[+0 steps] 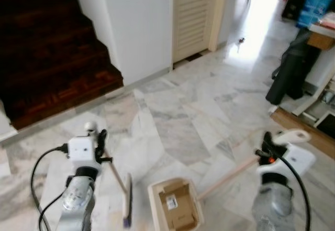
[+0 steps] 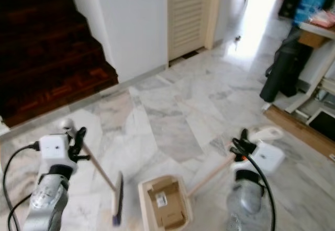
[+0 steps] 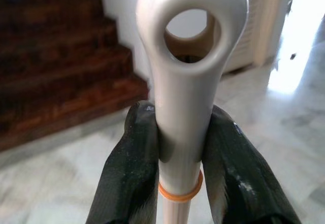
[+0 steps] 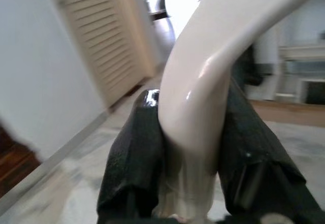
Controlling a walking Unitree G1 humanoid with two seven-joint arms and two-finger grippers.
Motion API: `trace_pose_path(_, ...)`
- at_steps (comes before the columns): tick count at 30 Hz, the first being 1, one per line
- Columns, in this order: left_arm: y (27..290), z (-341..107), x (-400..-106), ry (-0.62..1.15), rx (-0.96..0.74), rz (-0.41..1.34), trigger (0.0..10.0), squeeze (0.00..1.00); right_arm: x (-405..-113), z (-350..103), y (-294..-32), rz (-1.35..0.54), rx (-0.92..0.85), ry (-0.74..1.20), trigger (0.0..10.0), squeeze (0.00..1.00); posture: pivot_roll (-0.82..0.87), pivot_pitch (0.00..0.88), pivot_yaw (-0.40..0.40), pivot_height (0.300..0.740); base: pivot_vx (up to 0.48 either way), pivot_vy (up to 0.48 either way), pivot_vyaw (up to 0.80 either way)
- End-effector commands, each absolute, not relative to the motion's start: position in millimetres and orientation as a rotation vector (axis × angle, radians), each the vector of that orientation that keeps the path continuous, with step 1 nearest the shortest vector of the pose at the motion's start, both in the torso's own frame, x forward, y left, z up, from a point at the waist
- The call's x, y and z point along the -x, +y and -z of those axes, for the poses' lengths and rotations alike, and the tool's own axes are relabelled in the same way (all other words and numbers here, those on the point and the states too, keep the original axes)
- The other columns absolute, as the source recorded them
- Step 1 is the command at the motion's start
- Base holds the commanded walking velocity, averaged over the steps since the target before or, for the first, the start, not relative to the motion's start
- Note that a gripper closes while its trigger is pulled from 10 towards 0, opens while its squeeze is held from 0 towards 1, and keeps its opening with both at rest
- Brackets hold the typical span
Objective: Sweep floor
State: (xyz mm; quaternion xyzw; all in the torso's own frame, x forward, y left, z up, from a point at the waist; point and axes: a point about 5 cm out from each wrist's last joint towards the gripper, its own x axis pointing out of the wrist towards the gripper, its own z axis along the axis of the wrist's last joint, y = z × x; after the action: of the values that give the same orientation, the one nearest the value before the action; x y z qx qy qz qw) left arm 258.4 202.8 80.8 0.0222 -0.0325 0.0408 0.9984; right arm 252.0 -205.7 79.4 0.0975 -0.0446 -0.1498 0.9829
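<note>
Gripping broom (image 1: pixel 121 191) — left gripper (image 3: pixel 177 148) clamped; right gripper (image 4: pixel 195 153) clamped on dustpan (image 1: pixel 175 206) handle.

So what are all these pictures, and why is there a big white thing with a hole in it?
They come from a robot's cameras. Two sit in its head and look down at the marble floor; one sits on each wrist. The white thing with the hole is the top of a broom handle, seen very close from the left wrist. The left gripper squeezes it between two black fingers, and the broom's brush rests on the floor. The right gripper holds the curved handle of a dustpan, which has a piece of cardboard lying in it. Behind are dark wooden stairs and a slatted door.
</note>
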Motion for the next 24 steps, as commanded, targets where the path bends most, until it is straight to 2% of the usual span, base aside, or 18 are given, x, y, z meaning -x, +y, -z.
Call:
trace_pose_path(1, 196.1, -95.0, -264.0, -0.134, -0.059, -0.051, 9.1, 0.00, -253.0, -86.2, -208.7, 0.307, -0.209, -0.120, 10.0, 0.00, -0.01, 0.000, 0.014, 0.740, 0.000, 0.000, 0.00)
trace_pose_path(8, 194.2, -92.5, -260.5, -0.123, -0.052, -0.044, 9.1, 0.00, -252.8, -87.3, -208.0, 0.287, -0.184, -0.128, 10.0, 0.00, -0.01, 0.000, 0.013, 0.740, 0.000, 0.000, 0.06)
trace_pose_path(17, 193.7, -91.0, -257.0, -0.114, -0.058, -0.031, 9.1, 0.00, -252.5, -85.9, -204.4, 0.276, -0.193, -0.119, 10.0, 0.00, -0.01, 0.000, 0.015, 0.740, 0.000, 0.000, 0.74)
trace_pose_path(24, 191.9, -91.3, -254.5, -0.108, -0.054, -0.020, 9.1, 0.00, -252.4, -85.9, -207.0, 0.285, -0.201, -0.117, 10.0, 0.00, -0.01, 0.000, 0.016, 0.740, 0.000, 0.072, 0.00)
